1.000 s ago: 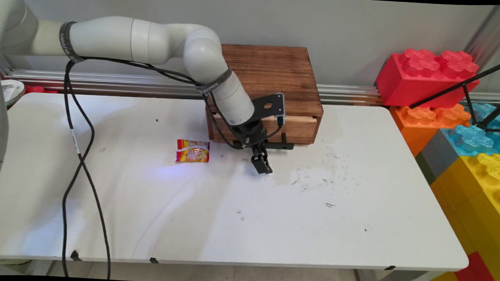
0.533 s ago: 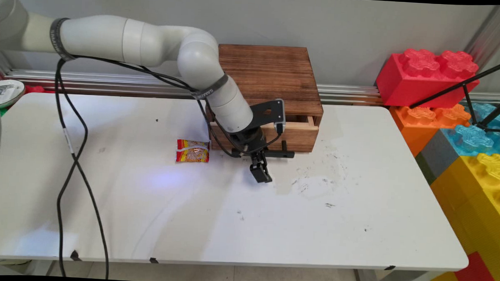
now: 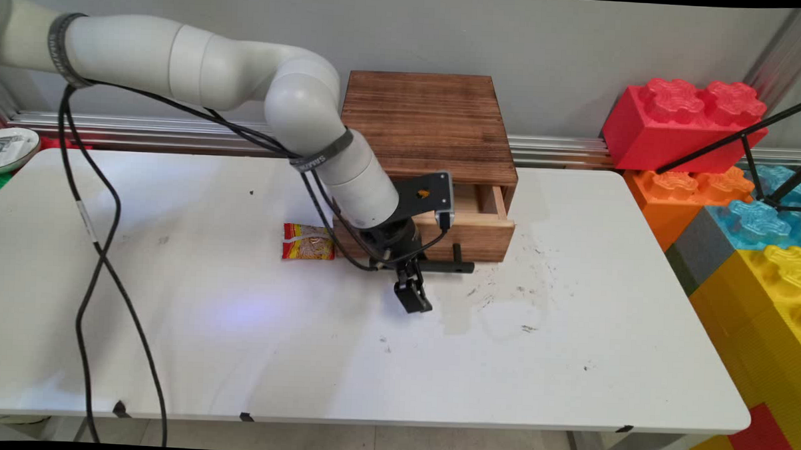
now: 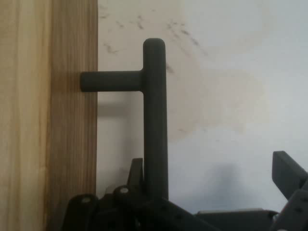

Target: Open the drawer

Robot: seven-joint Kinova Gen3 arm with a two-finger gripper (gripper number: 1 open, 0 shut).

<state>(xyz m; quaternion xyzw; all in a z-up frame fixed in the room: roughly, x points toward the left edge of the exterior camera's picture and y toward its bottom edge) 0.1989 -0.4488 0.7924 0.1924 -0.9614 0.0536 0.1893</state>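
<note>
Main view: the near half of the white surface (image 3: 303, 355) carries only scuff marks, thickest right of centre; past them the claw (image 3: 414, 299) hangs low over the surface, pointing toward the near side, just in front of the black T-shaped handle (image 3: 449, 267) of a wooden drawer (image 3: 473, 234). In the hand view the handle's bar runs up between the fingers; one finger sits in the gap between the bar and the drawer front, while the other stands well off the bar, so the claw is open and hooks the bar rather than clamping it; that hold would suit a straight pull toward the near side. The drawer stands partly out of the dark wooden box (image 3: 431, 119), showing its pale inside, which looks bare where visible. Left of the drawer, close to its corner, a red and yellow snack packet (image 3: 308, 242) lies flat on the surface. The box sits at the far edge, against the wall. Black cables (image 3: 93, 241) droop from the arm on the left; big toy bricks (image 3: 684, 122) are stacked off the surface to the right.
</note>
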